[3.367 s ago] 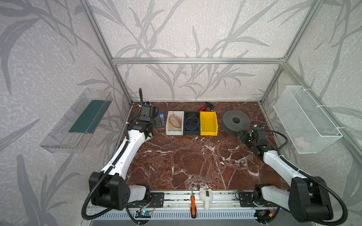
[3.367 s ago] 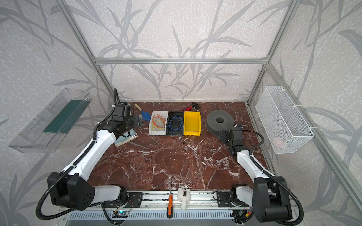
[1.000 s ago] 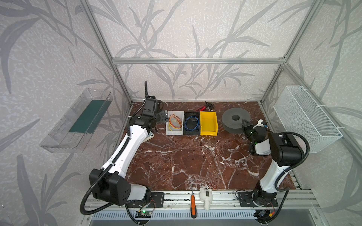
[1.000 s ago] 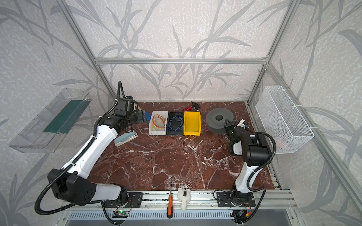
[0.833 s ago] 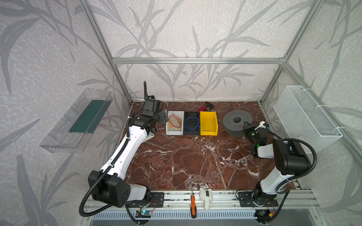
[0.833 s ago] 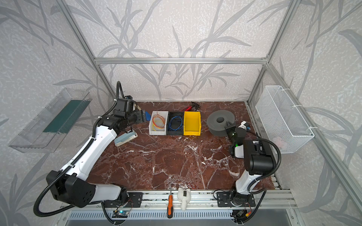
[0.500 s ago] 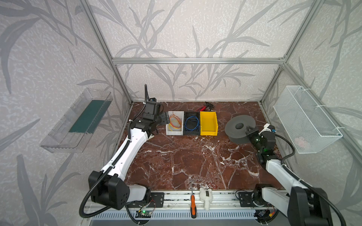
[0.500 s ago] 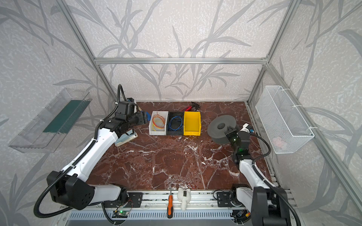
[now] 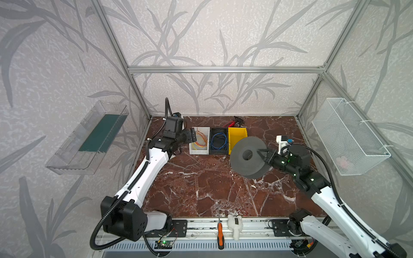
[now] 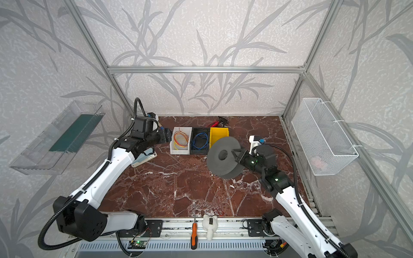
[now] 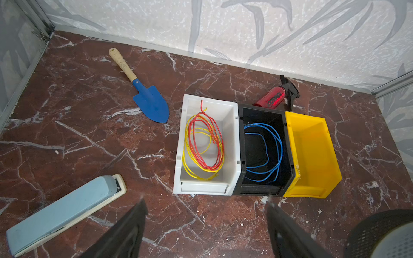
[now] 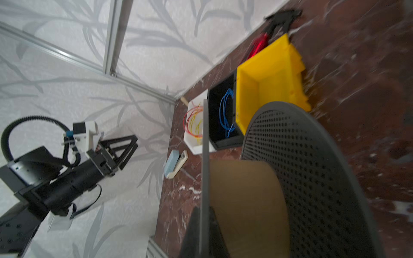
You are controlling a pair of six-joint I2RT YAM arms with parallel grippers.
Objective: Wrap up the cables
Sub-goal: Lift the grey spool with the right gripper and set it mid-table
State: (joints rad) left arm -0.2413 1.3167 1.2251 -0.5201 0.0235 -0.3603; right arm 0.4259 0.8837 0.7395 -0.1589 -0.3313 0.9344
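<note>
Now right fingers (image 9: 263,154) pinch the newly lifted spool (image 9: 242,166); left fingers (image 11: 130,225) gape wide.

table (image 9: 201,189): red-brown marble top, white veins. near the back wall three bins stand in a row, sides touching: white bin (image 11: 203,186), black bin (image 11: 259,189), yellow bin (image 11: 312,145). bottle (image 11: 271,99), red, lies behind them. trowel (image 11: 152,102) lies left of the white bin. stapler (image 11: 64,212) lies further forward.
</note>
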